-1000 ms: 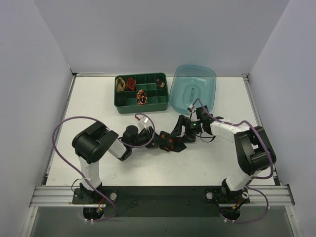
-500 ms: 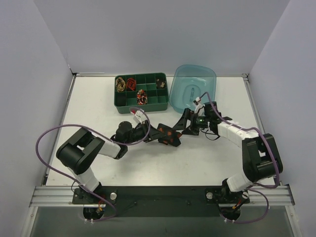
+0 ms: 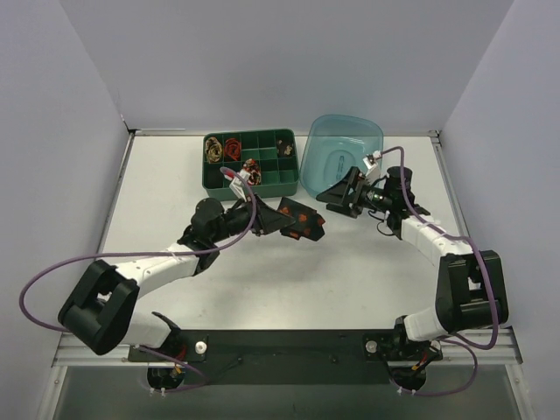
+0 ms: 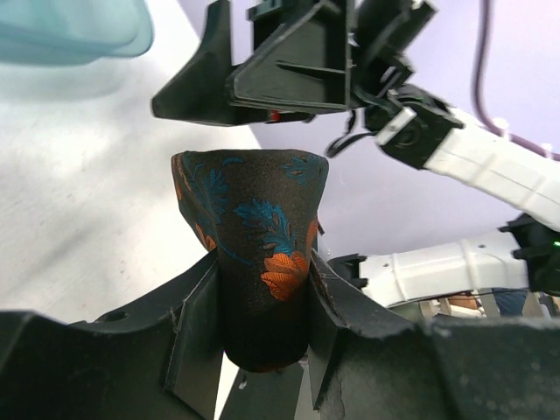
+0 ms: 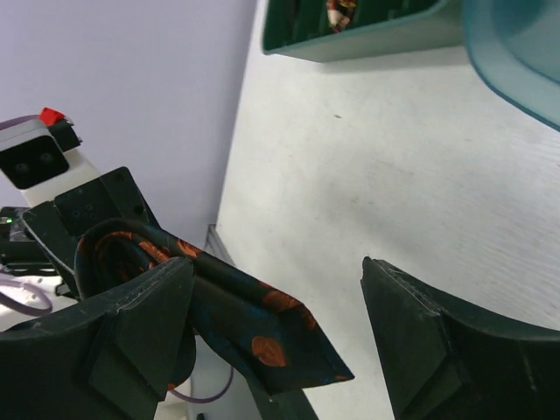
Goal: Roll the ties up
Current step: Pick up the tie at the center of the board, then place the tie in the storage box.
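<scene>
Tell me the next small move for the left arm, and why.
Probably carry the partly rolled black necktie with orange-red blotches over to the green compartment tray. The left gripper is shut on the coil, which looks only partly wound. The right gripper stands wide open and is not clamping it. The tray sits just beyond and has free cells.
</scene>
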{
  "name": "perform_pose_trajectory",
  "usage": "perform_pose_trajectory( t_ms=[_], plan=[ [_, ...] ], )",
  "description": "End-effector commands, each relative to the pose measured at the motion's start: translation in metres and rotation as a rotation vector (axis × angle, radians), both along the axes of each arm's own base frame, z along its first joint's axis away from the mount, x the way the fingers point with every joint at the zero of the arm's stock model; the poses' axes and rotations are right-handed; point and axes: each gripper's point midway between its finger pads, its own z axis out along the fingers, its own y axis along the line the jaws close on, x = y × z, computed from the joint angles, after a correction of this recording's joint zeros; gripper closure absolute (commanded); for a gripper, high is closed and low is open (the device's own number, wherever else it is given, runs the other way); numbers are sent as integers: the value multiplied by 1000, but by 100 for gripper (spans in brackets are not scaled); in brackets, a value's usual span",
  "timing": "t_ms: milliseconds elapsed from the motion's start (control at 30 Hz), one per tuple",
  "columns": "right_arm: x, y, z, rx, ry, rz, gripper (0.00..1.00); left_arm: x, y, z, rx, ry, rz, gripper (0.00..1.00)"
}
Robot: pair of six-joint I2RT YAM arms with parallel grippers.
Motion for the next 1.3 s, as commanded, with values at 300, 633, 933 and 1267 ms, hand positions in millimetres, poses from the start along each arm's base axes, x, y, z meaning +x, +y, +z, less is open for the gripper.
perform_pose_trajectory(
  t_ms=[300,633,933,1267],
  plan=[
    [-18,16,154,518,-270,248,15,-19,12,109,-139,-168,-44,55],
    [-37,27,152,447,-299,309,13,-25,19,131,-166,-193,-20,55],
    [-76,50,150,353,-299,384,12,-24,23,141,-206,-208,0,56],
    [-92,49,124,78,-332,349,5,-34,27,155,-242,-233,-25,56]
  ],
)
